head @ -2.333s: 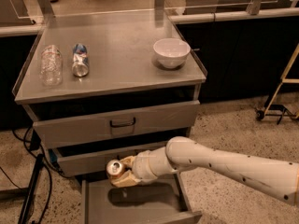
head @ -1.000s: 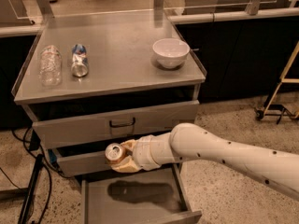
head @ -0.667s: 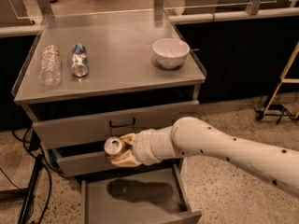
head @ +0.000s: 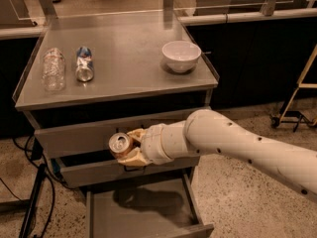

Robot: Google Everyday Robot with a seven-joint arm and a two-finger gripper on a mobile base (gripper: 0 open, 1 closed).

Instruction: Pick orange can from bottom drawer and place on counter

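Presently, small orange-brown metal drink can (head: 120,144), silver top toward the camera, hangs before the upper grey drawer fronts (head: 74,139), above the open grey metal bottom drawer (head: 143,216). Cream two-finger gripper (head: 128,147) clamps it, one finger above, one below. Flat brushed-steel counter (head: 129,58) above bears a white round bowl (head: 181,55), a blue-and-silver can (head: 84,63) lying down, a clear plastic bottle (head: 53,68) lying down.

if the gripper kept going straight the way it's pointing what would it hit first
Likely nothing close: the gripper, holding the orange can, points left along the upper drawer front. Depth is unclear, so it could graze that front.
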